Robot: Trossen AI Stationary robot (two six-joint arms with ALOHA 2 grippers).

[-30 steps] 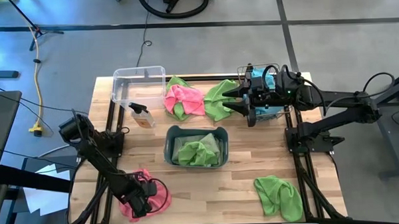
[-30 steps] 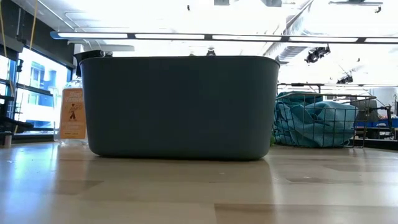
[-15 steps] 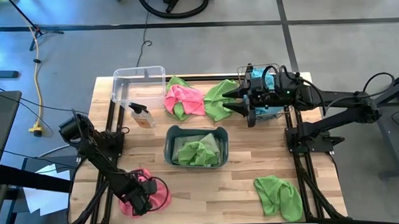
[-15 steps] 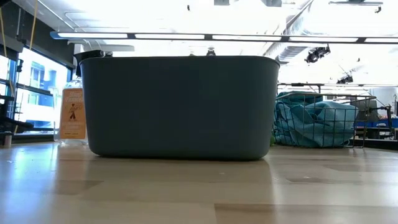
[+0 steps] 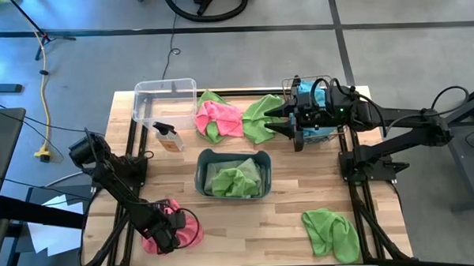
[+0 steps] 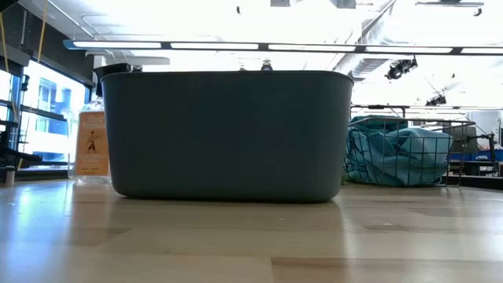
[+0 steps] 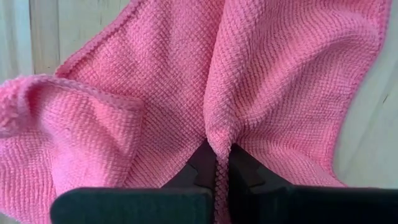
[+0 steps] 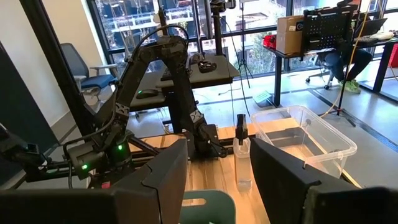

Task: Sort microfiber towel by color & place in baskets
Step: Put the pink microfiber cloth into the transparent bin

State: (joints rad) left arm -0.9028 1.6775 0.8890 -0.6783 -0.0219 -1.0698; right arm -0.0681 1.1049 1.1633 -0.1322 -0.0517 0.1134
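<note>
Down low, left gripper [image 7: 221, 171] pinches a ridge of waffle-knit pink towel [image 5: 181, 228] at the table's near-left corner. Right gripper [image 5: 288, 119] hovers half-open, holding nothing, beside the dark wire-mesh basket [image 5: 320, 130]. Grey-blue plastic tub [image 5: 203, 180] holds crumpled green cloth; clear plastic bin [image 5: 145, 97] sits far-left.

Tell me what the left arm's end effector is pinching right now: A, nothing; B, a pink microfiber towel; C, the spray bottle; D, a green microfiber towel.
B: the left wrist view shows the left end effector closed on a raised fold of the pink microfiber towel, which lies at the near-left corner of the wooden table.
</note>
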